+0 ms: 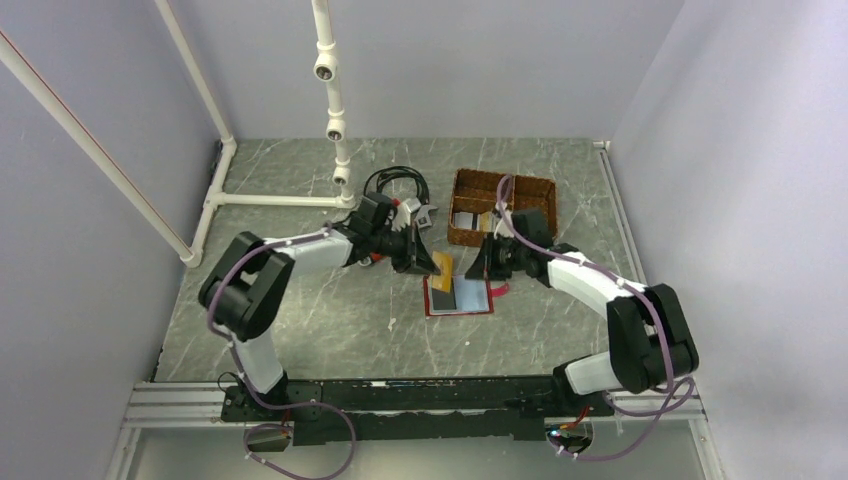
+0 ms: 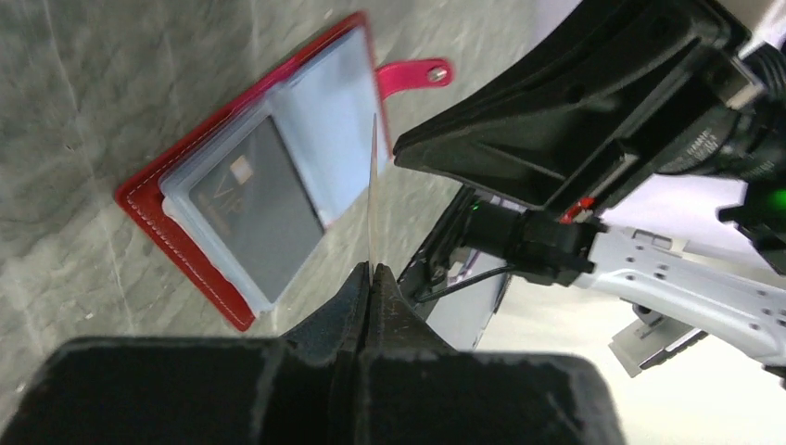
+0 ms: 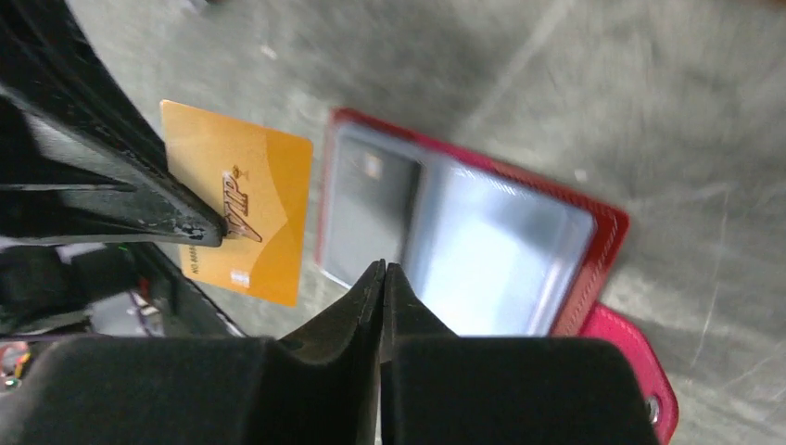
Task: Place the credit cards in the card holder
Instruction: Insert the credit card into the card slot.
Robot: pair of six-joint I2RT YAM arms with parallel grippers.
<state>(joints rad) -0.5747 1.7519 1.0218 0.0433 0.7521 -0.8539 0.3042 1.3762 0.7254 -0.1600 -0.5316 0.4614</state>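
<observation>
Soft, cool light is falling from above on the table (image 1: 330,330); the arms (image 1: 300,252) are casting faint shadows. In both wrist views my fingers (image 2: 338,315) are sitting close to the lens, dark and out of focus. Clear sleeves of the holder (image 3: 612,236) are glaring white, the card (image 3: 243,213) is showing sharp, and the far table is smearing. The left view's lower right is washing out.

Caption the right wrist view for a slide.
Left hand holds an orange plastic VIP card beside the open red leather card holder, one dark card already slotted.
</observation>
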